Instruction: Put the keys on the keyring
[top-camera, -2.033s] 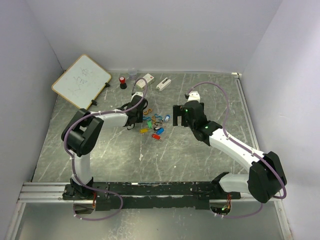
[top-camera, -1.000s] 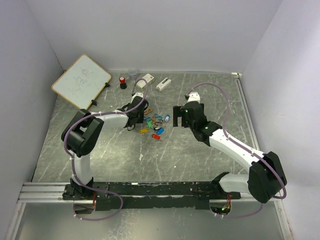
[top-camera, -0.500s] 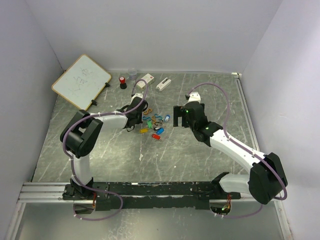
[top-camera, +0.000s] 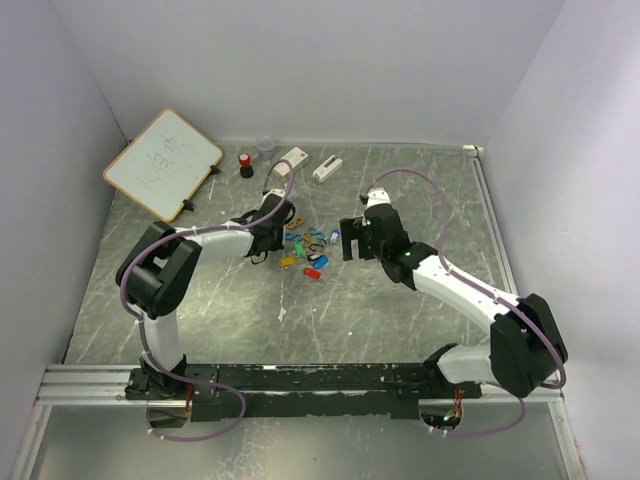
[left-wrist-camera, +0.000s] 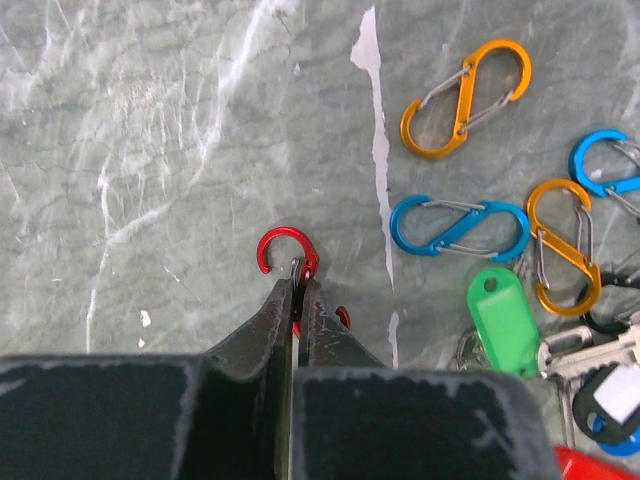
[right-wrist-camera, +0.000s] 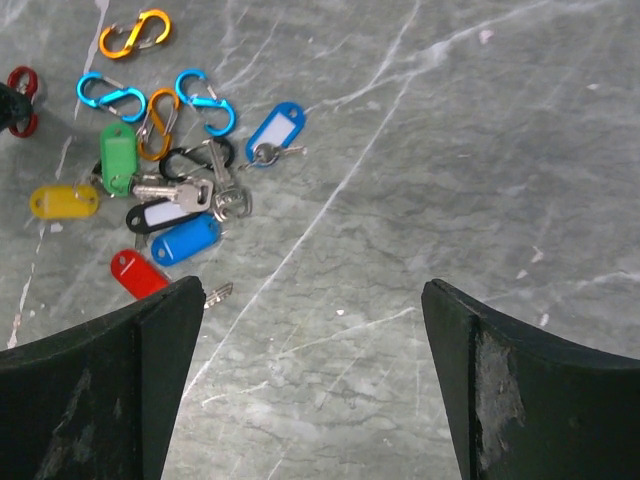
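Note:
The keys lie in a small pile at the table's middle. The right wrist view shows their blue, green, yellow and red tags, mixed with S-shaped clips. My left gripper is shut on a red S-clip keyring, pinning it low on the table left of the pile; in the top view that gripper sits at the pile's left edge. An orange clip, a blue clip and the green tag lie to its right. My right gripper is open and empty, above bare table just right of the pile.
A small whiteboard leans at the back left. A red-capped black cylinder, a clear cup and two white blocks stand along the back. Walls close in on the left, back and right.
My right gripper has moved a little left, towards the pile. My left gripper has shifted slightly away from the near edge and has just shut by the pile's left edge.

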